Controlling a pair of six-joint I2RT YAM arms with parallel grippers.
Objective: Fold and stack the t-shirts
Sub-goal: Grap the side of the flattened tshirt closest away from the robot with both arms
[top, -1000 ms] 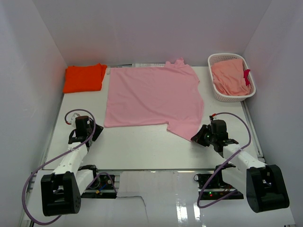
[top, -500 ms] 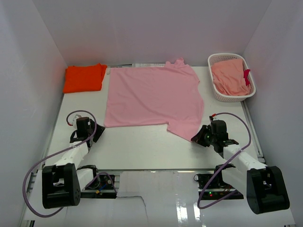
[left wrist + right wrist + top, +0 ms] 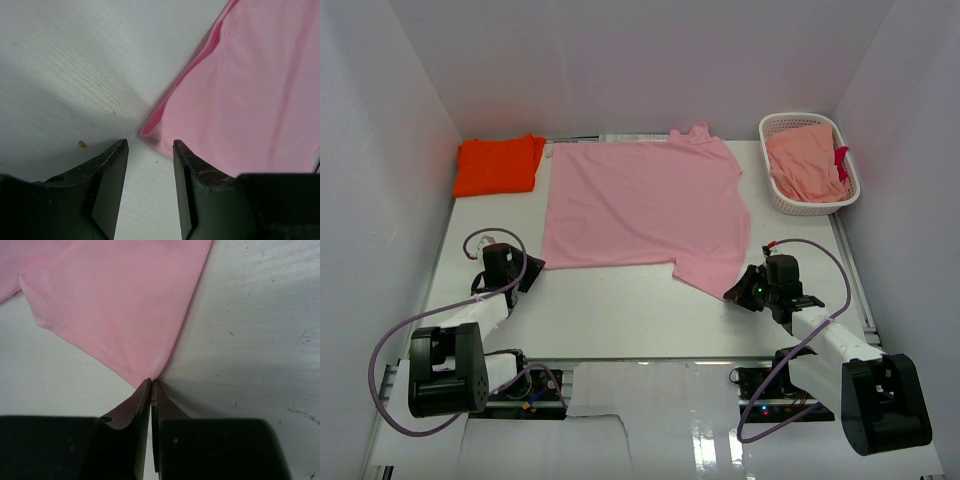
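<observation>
Top external: left gripper point(image 3: 150, 145) has crept right to the near-left corner of the pink t-shirt point(image 3: 640, 205), jaws apart, corner just ahead between them | right gripper point(image 3: 151, 382) stays pinched on its near-right corner | shirt flat at centre, orange t-shirt point(image 3: 498, 165) folded far-left | I read: fold lift close.
</observation>
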